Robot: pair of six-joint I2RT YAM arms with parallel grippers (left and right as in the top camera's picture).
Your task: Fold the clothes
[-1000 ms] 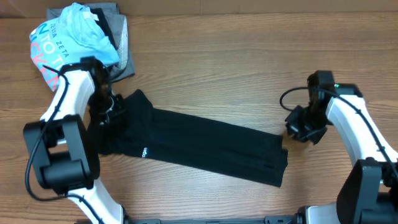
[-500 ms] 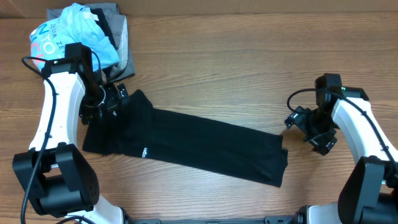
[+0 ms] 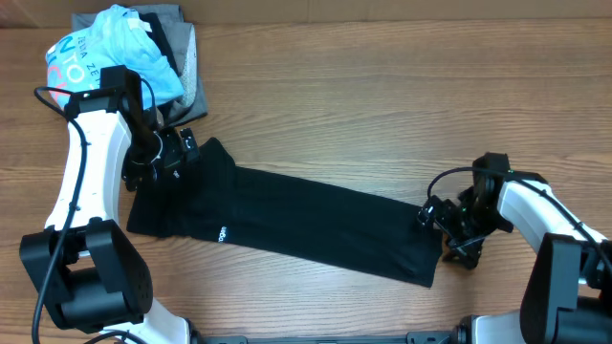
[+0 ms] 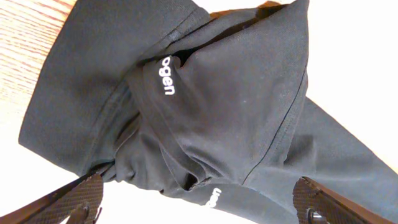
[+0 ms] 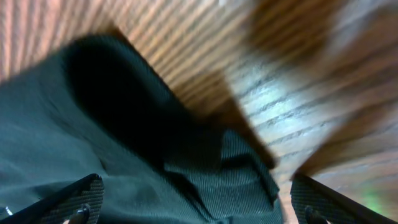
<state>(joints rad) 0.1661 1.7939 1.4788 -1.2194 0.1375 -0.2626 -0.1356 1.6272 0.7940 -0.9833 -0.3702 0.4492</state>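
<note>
One wide wooden table carries everything here. Across its middle lies the black T-shirt, folded into a long narrow band that slants from the upper left down to the lower right, its left end broader and bunched.

The left arm reaches in over that broad end, and the right arm bends in low toward the narrow end. In the far left corner a light blue tee sits crumpled on top of grey garments, just beyond the shirt's upper left tip.

The left gripper hangs over the rumpled collar area with its fingers spread wide, clamping nothing. The right gripper is at the shirt's upper right corner, its fingers likewise spread apart over the fabric edge; its wrist view is blurred.

Smallest of all, white logo lettering shows on a black neckband, and another small white mark sits near the shirt's lower edge.
</note>
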